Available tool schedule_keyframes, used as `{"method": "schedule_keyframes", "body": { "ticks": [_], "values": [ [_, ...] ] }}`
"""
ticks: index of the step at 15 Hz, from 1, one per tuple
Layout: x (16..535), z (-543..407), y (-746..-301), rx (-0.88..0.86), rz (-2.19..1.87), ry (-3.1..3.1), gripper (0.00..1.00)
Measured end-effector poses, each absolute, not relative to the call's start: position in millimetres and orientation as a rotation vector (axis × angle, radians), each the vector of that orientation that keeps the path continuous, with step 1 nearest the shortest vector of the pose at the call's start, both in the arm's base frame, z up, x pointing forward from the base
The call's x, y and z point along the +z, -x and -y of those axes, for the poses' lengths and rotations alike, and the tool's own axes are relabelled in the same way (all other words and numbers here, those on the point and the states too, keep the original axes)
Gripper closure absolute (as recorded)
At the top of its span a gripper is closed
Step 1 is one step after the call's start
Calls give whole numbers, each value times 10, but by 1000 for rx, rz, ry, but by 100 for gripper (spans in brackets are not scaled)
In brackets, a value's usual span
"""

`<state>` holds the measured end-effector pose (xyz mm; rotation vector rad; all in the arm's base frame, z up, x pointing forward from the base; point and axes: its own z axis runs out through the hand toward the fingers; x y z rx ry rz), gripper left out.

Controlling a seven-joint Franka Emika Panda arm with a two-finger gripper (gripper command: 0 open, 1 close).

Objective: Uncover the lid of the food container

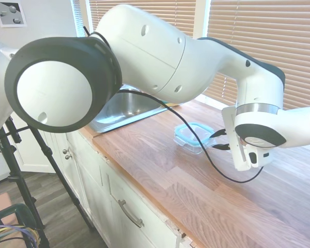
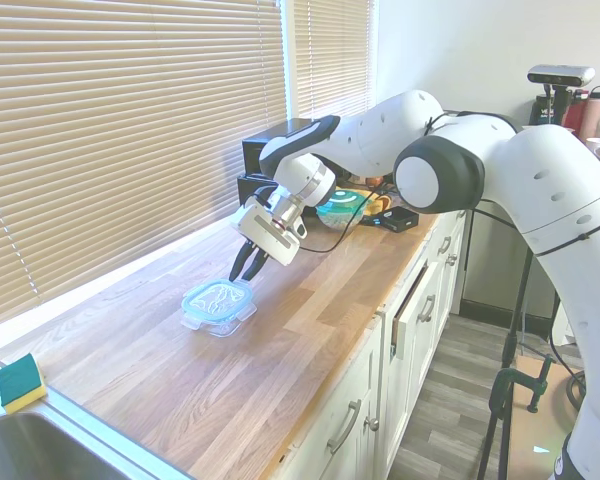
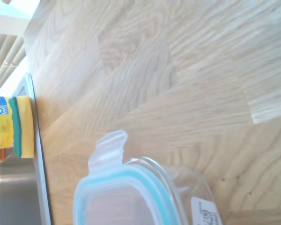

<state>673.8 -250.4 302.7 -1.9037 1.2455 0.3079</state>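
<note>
The food container (image 2: 218,318) is a small clear glass dish on the wooden counter, and the lid (image 2: 217,298) with its teal rim lies on top of it. In the first exterior view the lid (image 1: 195,132) shows just left of my gripper (image 1: 220,140). My gripper (image 2: 247,274) hangs open just above the container's far edge, tilted down toward it, with nothing between its fingers. The wrist view shows the lid (image 3: 124,199) close up with one clear clip tab (image 3: 107,147) sticking outward, and the glass dish (image 3: 194,180) beneath.
A steel sink (image 1: 121,108) is set into the counter at one end, with a yellow-green sponge (image 2: 20,381) beside it. A teal bowl (image 2: 340,208) and a black device (image 2: 395,218) sit at the other end. The counter's front edge (image 2: 320,400) runs above white cabinets.
</note>
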Motion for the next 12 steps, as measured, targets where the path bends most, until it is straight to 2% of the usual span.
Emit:
{"method": "schedule_keyframes", "body": {
  "ticks": [6, 12],
  "values": [
    [3130, 2536, -6788, 283, -1233, 1911, 100],
    [3458, 2500, -6901, 241, -1184, 1934, 100]
  ]
}}
